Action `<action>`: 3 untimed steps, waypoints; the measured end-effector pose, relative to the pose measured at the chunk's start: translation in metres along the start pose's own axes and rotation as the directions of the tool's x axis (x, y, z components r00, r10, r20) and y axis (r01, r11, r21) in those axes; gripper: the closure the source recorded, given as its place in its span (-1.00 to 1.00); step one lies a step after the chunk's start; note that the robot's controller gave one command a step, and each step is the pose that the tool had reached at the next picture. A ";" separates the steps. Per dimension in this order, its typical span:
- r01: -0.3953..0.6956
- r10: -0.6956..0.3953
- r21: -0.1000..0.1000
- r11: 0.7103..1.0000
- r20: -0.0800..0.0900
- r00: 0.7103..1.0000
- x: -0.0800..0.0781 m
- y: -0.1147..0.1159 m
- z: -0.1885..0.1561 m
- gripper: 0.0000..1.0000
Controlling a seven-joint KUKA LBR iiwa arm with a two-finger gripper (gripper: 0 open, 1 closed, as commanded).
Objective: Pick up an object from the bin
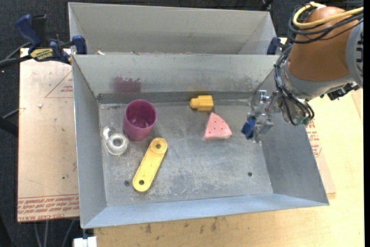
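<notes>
My gripper point(258, 122) hangs at the right side of the bin, over the foot of the right wall. A small blue object point(249, 128) sits between its fingertips, and the gripper is shut on it. Just left of it, a pink wedge-shaped piece point(217, 127) lies on the bin floor. A small yellow block point(202, 103) rests against the back wall, further to the left.
At the left of the bin stand a purple cup point(140, 119), a clear ring-shaped piece point(115, 142) and a long flat yellow piece point(150, 164). The arm with its orange cover and cables comes in over the right rim.
</notes>
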State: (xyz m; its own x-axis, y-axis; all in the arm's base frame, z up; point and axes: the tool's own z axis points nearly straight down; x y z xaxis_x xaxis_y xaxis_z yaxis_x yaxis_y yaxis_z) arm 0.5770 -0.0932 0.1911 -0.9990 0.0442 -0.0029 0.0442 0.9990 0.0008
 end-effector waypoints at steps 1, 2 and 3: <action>0.000 0.000 0.000 1.000 0.000 1.000 0.000 0.000 0.000 1.00; 0.000 0.000 0.000 1.000 0.000 1.000 0.000 0.000 0.000 1.00; 0.000 0.000 0.000 1.000 0.000 1.000 0.000 0.000 0.000 1.00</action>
State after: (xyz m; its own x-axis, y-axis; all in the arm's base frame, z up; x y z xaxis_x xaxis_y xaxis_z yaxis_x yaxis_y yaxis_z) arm 0.5770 -0.0932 0.1911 -0.9990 0.0442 -0.0029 0.0442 0.9990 0.0008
